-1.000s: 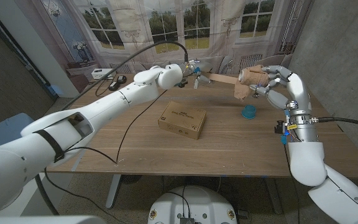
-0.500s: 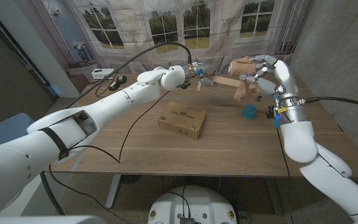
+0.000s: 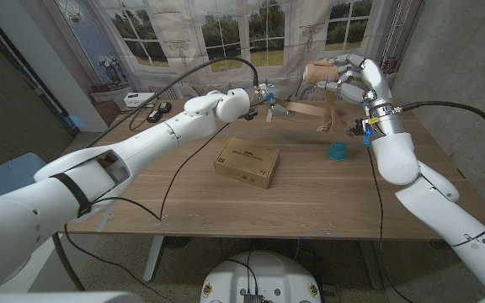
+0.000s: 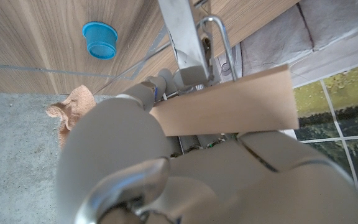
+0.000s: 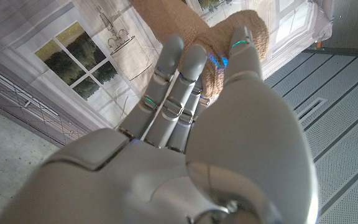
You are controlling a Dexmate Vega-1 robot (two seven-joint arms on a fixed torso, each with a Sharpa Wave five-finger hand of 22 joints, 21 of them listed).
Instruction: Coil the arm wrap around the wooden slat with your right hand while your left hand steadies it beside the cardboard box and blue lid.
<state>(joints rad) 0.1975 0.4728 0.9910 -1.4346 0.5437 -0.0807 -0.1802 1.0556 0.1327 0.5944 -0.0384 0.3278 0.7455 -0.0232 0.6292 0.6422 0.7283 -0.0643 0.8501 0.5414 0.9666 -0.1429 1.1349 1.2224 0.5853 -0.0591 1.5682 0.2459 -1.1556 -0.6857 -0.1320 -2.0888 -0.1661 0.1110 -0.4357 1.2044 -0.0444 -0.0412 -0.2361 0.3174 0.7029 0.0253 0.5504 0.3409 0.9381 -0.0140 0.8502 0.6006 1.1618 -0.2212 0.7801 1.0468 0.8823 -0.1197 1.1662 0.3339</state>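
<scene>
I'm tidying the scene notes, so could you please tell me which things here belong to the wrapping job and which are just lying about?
In the job: wooden slat, arm wrap, left hand, right hand.
Lying about: cardboard box, blue lid, black cable.

Rough tan cloth arm wrap (image 5: 229, 56), wooden slat (image 4: 229, 102)

We count one wooden slat (image 3: 303, 109); one arm wrap (image 3: 324, 74); one cardboard box (image 3: 247, 162); one blue lid (image 3: 337, 151); one desk (image 3: 192, 202); two hands, left hand (image 3: 259, 97) and right hand (image 3: 356, 74).
</scene>
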